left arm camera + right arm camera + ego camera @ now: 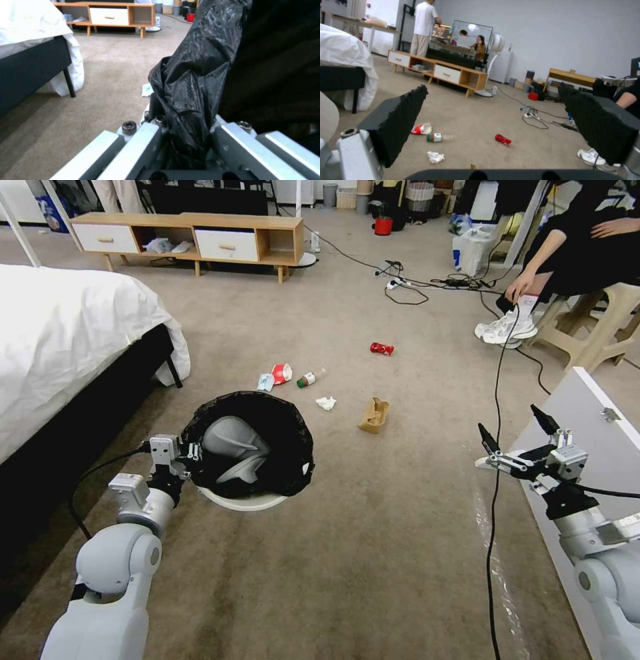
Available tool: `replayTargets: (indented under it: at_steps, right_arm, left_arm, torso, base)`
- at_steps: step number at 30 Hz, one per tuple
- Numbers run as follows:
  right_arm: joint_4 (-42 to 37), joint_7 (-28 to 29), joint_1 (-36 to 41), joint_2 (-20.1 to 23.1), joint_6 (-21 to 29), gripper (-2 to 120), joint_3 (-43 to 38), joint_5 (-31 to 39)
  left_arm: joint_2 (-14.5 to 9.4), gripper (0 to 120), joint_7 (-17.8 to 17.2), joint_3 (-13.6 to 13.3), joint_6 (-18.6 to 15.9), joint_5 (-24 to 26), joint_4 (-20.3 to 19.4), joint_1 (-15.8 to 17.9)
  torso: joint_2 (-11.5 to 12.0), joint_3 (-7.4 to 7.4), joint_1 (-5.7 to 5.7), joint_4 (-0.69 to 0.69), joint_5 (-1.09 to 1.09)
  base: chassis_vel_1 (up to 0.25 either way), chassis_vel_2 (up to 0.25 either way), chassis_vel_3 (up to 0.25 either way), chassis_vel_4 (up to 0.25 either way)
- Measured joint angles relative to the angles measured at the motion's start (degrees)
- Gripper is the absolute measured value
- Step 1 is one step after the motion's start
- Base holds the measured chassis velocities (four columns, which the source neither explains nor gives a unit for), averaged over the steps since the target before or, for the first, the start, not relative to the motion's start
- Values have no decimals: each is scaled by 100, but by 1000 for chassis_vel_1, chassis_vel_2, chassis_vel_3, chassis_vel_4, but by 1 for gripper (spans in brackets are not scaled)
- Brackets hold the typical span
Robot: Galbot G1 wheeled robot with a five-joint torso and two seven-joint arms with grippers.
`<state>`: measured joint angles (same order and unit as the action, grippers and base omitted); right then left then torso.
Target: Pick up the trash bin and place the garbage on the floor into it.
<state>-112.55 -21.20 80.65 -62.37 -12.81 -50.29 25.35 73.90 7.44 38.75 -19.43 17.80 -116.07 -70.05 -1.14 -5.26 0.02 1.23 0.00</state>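
The left gripper (189,453) clamps the trash bin (248,447) by its bagged rim, held above the carpet; the right gripper (517,437) hovers, jaws wide apart.

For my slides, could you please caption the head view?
Left pincer holds black-lined white plastic bin over carpet.

Left gripper (186,140) jaws hidden in trash bin (248,447) bag folds.
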Motion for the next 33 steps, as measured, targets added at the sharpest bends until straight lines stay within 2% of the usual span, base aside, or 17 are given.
replayTargets:
  at_steps: [33]
  right_arm:
    - [3,5,-1,6,-24,100,9,6]
  left_arm:
    - [6,2,-5,-9,1,-5,-7,-12]
  torso:
    - [0,0,0,0,0]
  base:
    - [-120,116,116,-114]
